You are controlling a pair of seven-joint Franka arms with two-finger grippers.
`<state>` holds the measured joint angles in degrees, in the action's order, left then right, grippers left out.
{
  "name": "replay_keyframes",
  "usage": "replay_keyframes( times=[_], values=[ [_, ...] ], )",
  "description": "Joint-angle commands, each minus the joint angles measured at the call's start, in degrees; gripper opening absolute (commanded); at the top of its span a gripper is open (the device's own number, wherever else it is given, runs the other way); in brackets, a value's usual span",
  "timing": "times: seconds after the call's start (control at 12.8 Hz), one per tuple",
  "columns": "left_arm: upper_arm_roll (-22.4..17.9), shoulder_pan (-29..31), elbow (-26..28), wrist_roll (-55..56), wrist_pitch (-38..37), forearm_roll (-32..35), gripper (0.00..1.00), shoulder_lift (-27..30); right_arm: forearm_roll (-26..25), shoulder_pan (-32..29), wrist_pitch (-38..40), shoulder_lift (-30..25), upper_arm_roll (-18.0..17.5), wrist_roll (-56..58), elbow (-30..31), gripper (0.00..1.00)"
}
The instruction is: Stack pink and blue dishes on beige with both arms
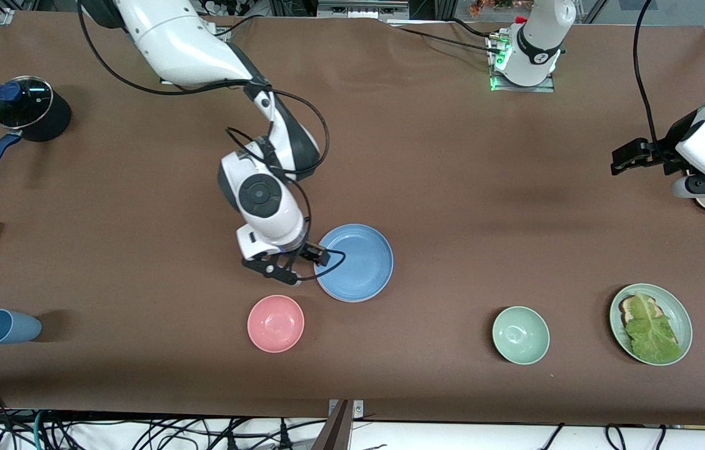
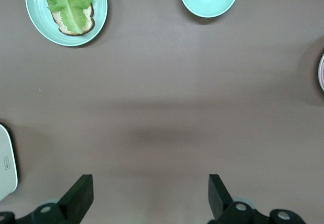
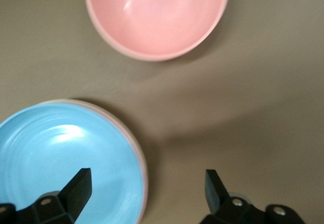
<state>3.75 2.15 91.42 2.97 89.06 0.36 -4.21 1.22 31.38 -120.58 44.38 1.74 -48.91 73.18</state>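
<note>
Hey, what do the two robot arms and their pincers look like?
Both arms are glossy white with rounded shells. The right arm has dark grey joint bands, a round dark cap and looping black cables. Each ends in a small black two-finger pincer: the right pincer and the left pincer. The left arm's base glows green.

This looks like a robotics lab rather than any real kitchen. A long table (image 1: 452, 187) covered in brown cloth carries two white arms bolted at its edge, one base (image 1: 524, 59) glowing green. Aluminium framing (image 1: 352, 7) runs along the top, and loose cables (image 1: 140, 431) tangle on the floor below (the crockery and the food look like staged props).
</note>
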Motion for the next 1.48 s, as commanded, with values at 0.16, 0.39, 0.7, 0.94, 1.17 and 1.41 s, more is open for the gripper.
replay_keyframes(
  times=[0.16, 0.39, 0.7, 0.94, 1.17, 1.41],
  values=[
    [-0.4, 0.0, -2.3, -1.0, 1.8, -0.3, 1.0, -0.8, 0.8, -6.8, 11.6, -8.1, 6.2, 19.6, 1.1, 1.0],
    [-0.4, 0.0, -2.4, -1.0, 2.5, -0.4, 1.0, -0.9, 9.3, -13.7, 21.4, -13.6, 6.4, 31.7, 0.9, 1.0],
    [-0.4, 0.2, -2.3, -1.7, 5.3, -0.3, 1.0, -1.8, 7.6, -14.0, 28.1, -21.2, 9.1, 34.1, 1.2, 1.0],
    [-0.7, 0.4, -2.4, -1.7, 5.3, -1.0, 1.0, -2.3, 3.1, -14.0, 30.4, -27.6, 8.6, 34.5, 5.8, 1.0],
    [-0.6, 0.4, -2.6, -1.7, 5.3, -0.9, 1.0, -2.3, 0.5, -17.5, 26.5, -39.2, 5.5, 38.3, 19.1, 1.0],
    [-0.5, 0.4, -2.6, -1.7, 5.3, -1.0, 1.0, -2.3, 0.3, -24.2, 27.6, -40.5, 0.9, 41.3, 19.6, 1.0]
  ],
)
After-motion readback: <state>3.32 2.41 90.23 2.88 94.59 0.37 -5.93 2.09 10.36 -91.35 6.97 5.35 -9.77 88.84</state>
